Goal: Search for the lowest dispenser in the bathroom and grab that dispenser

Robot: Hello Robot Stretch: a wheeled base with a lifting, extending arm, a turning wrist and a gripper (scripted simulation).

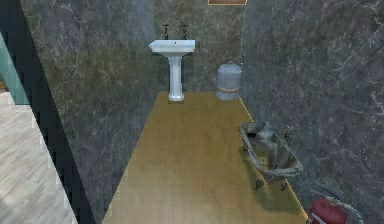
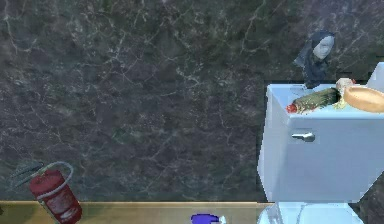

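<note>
Search step, nothing settled yet by my read.

**Forward view:**
- Narrow bathroom with a wood floor point(image 1: 200, 150).
- White pedestal sink point(image 1: 173, 58) at 12 o'clock against the far wall, with 2 dark taps on top.
- Grey bin point(image 1: 230, 80) near it at 1 o'clock.
- Small grey clawfoot bathtub on the floor at 4 o'clock.

**Arm side view:**
- Toilet tank point(image 2: 315, 150) at 3 o'clock.
- A dark hooded figure point(image 2: 320, 55) stands upright at 2 o'clock at the tank's back edge; whether it rests on the lid I cannot tell.
- A red-capped bottle point(image 2: 316, 100) lies on its side on the lid.
- A tan thing point(image 2: 362, 97) is at the lid's right edge.
- Red canister point(image 2: 55, 195) with a grey loop on the floor at 8 o'clock.
- Small blue blob point(image 2: 205, 218) at 6 o'clock, floor level, too small to name.

**Doing it well:** compare heights before committing. The hooded figure sits high. The blue blob is the lowest candidate, so if it is a dispenser it is likely the target. Get it whole in view first, then line the arm up low. Stay clear of the tank's corner and the red canister.

**Tool:** I cannot tell whether its fingers are apart or together, or what it touches.
</note>
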